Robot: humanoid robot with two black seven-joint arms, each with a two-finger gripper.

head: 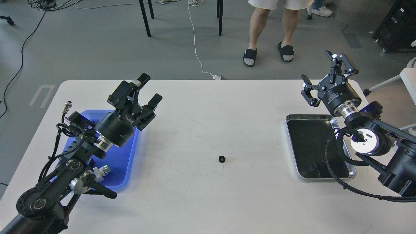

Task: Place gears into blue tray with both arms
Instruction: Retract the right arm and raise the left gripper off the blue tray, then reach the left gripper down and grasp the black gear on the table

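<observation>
One gear [222,159] shows: a tiny black toothed ring, flat on the white table [227,201], roughly mid-way btw the two arms. It sits well right of and nearer than the left gripper [150,90], and well left of and nearer than the right gripper [320,79]. No second gear visible; it may be in the blue tray [125,156] behind the left arm, can't tell from here.

Handling, as a judgement: prob. hard, stiff and very light, not fragile. Far smaller than either gripper, so easy to flick away or lose on closing. It lies low and flat, so fingertips must come almost to the tabletop. Best hold looks like a pinch across the outer teeth from straight above; the teeth should give some bite, but a smooth tabletop lets it skid if one finger touches first.

Left gripper: fingers spread wide, nothing in them, raised above the tray's far right corner. Right gripper: also wide open and empty, raised near the table's far right corner, beyond the steel tray [294,146].

Room: bare table all round the gear, nothing near it, approach free from either side. The blue tray lies under the left arm, near the table's left edge; its raised rim must be cleared on the way in. The steel tray sits below the right arm, apart from the gear.
</observation>
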